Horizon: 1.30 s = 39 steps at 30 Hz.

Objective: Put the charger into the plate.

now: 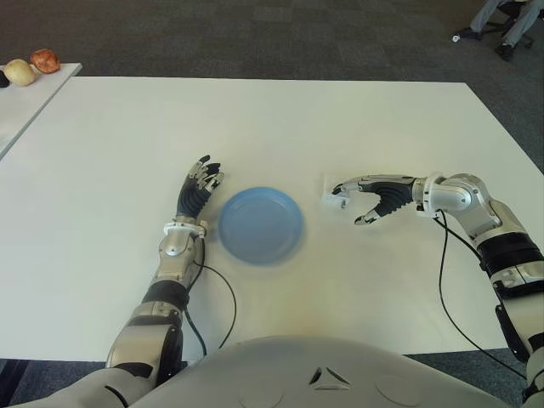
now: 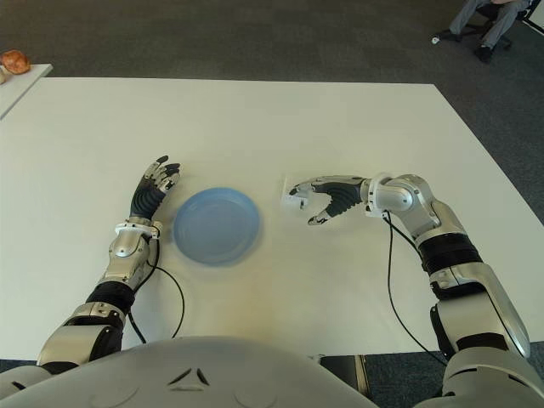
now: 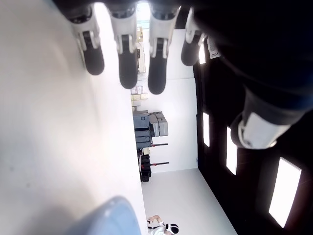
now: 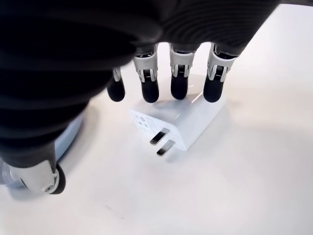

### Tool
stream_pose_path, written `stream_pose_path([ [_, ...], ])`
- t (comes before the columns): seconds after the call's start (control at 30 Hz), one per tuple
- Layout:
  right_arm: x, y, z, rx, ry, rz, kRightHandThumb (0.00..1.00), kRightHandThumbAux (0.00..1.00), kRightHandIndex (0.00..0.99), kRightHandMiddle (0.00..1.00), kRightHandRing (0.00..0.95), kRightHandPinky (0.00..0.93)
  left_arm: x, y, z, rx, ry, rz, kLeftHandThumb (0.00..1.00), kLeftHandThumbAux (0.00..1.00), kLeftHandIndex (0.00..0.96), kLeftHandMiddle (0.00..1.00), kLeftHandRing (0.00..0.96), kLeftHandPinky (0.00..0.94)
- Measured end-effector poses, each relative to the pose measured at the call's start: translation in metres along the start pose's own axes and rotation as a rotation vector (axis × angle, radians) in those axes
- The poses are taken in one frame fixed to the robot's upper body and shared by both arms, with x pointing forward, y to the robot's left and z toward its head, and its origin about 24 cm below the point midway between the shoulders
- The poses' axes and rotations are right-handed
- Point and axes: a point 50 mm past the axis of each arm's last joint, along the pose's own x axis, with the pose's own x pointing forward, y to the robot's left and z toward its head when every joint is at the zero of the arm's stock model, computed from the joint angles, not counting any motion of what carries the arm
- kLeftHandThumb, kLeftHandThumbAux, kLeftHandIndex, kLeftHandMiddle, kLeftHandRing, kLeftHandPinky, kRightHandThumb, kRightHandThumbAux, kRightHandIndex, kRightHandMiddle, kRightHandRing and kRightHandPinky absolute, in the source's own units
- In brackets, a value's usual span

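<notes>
A small white charger point(image 1: 331, 200) with two metal prongs point(image 4: 162, 142) lies on the white table point(image 1: 272, 127), just right of a blue plate point(image 1: 260, 224). My right hand point(image 1: 361, 202) reaches over the charger from the right; its fingertips point(image 4: 178, 90) touch the charger's top while the thumb point(image 4: 49, 181) stays apart, so the hand is open around it. My left hand point(image 1: 197, 189) is beside the plate's left rim, fingers point(image 3: 124, 68) spread and holding nothing. The plate holds nothing.
A second white table point(image 1: 25, 93) at the far left carries two round fruits point(image 1: 32, 66). A person's legs and a chair base point(image 1: 501, 25) are at the far right on the dark carpet. Black cables point(image 1: 446, 280) trail from both forearms over the table.
</notes>
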Motion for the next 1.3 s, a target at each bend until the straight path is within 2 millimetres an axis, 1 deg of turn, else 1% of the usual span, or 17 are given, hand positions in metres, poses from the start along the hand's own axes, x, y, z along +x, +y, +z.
stream_pose_path([
  [0.17, -0.003, 0.005, 0.002, 0.048, -0.024, -0.011, 0.0, 0.536, 0.0, 0.0, 0.024, 0.079, 0.0, 0.003, 0.0, 0.005, 0.003, 0.004, 0.0, 0.535, 0.119, 0.218, 0.189, 0.163],
  [0.53, -0.01, 0.019, 0.01, 0.089, -0.071, -0.054, 0.0, 0.524, 0.0, 0.0, 0.044, 0.128, 0.003, 0.009, -0.001, 0.001, 0.019, 0.018, 0.0, 0.546, 0.108, 0.21, 0.182, 0.154],
  [0.7, -0.015, 0.018, 0.014, 0.087, -0.103, -0.146, 0.0, 0.53, 0.0, 0.0, 0.051, 0.14, 0.003, 0.011, -0.001, 0.002, 0.017, 0.023, 0.0, 0.539, 0.117, 0.217, 0.189, 0.161],
  [0.77, -0.016, 0.016, 0.015, 0.076, -0.119, -0.199, 0.024, 0.525, 0.0, 0.0, 0.049, 0.134, 0.003, 0.011, -0.001, 0.002, 0.016, 0.025, 0.0, 0.534, 0.12, 0.221, 0.192, 0.163],
  [0.8, -0.016, 0.015, 0.016, 0.07, -0.128, -0.231, 0.036, 0.523, 0.0, 0.0, 0.031, 0.095, 0.003, 0.012, -0.001, 0.002, 0.016, 0.025, 0.0, 0.531, 0.122, 0.225, 0.195, 0.165],
  [0.83, -0.016, 0.013, 0.016, 0.067, -0.138, -0.27, 0.061, 0.517, 0.0, 0.0, 0.036, 0.094, 0.003, 0.012, -0.001, 0.003, 0.015, 0.025, 0.0, 0.529, 0.122, 0.226, 0.196, 0.167],
  [0.93, -0.016, 0.011, 0.016, 0.062, -0.158, -0.368, 0.091, 0.509, 0.0, 0.0, 0.041, 0.094, 0.003, 0.012, -0.001, 0.003, 0.014, 0.025, 0.0, 0.527, 0.123, 0.228, 0.197, 0.168],
  [0.97, -0.016, 0.011, 0.016, 0.063, -0.161, -0.389, 0.111, 0.503, 0.0, 0.0, 0.04, 0.086, 0.003, 0.012, -0.001, 0.003, 0.013, 0.025, 0.0, 0.527, 0.124, 0.229, 0.199, 0.17],
  [1.03, -0.015, 0.012, 0.016, 0.05, -0.167, -0.453, 0.181, 0.477, 0.0, 0.003, 0.034, 0.057, 0.003, 0.012, -0.001, 0.004, 0.011, 0.025, 0.0, 0.527, 0.127, 0.233, 0.203, 0.172],
  [1.07, -0.015, 0.011, 0.016, 0.045, -0.171, -0.492, 0.191, 0.473, 0.0, 0.003, 0.034, 0.053, 0.003, 0.012, -0.001, 0.004, 0.011, 0.026, 0.0, 0.527, 0.127, 0.233, 0.203, 0.172],
  [1.1, -0.014, 0.011, 0.016, 0.043, -0.176, -0.528, 0.219, 0.457, 0.0, 0.003, 0.028, 0.04, 0.003, 0.012, -0.001, 0.004, 0.011, 0.026, 0.0, 0.527, 0.128, 0.235, 0.204, 0.172],
  [1.13, -0.014, 0.012, 0.016, 0.036, -0.18, -0.565, 0.261, 0.417, 0.0, 0.001, 0.018, 0.027, 0.003, 0.012, -0.001, 0.004, 0.011, 0.026, 0.0, 0.526, 0.127, 0.235, 0.205, 0.173],
  [1.17, -0.013, 0.012, 0.016, 0.028, -0.181, -0.599, 0.277, 0.403, 0.0, 0.001, 0.014, 0.023, 0.003, 0.012, -0.001, 0.004, 0.01, 0.026, 0.0, 0.526, 0.127, 0.235, 0.205, 0.173],
  [1.27, -0.008, 0.012, 0.018, 0.012, -0.187, -0.702, 0.352, 0.318, 0.0, 0.0, 0.003, 0.005, 0.003, 0.012, -0.002, 0.006, 0.012, 0.026, 0.0, 0.522, 0.122, 0.227, 0.199, 0.165],
  [1.3, -0.006, 0.012, 0.019, 0.006, -0.187, -0.725, 0.359, 0.308, 0.0, 0.0, 0.002, 0.004, 0.003, 0.012, -0.002, 0.007, 0.012, 0.026, 0.0, 0.521, 0.121, 0.226, 0.198, 0.165],
])
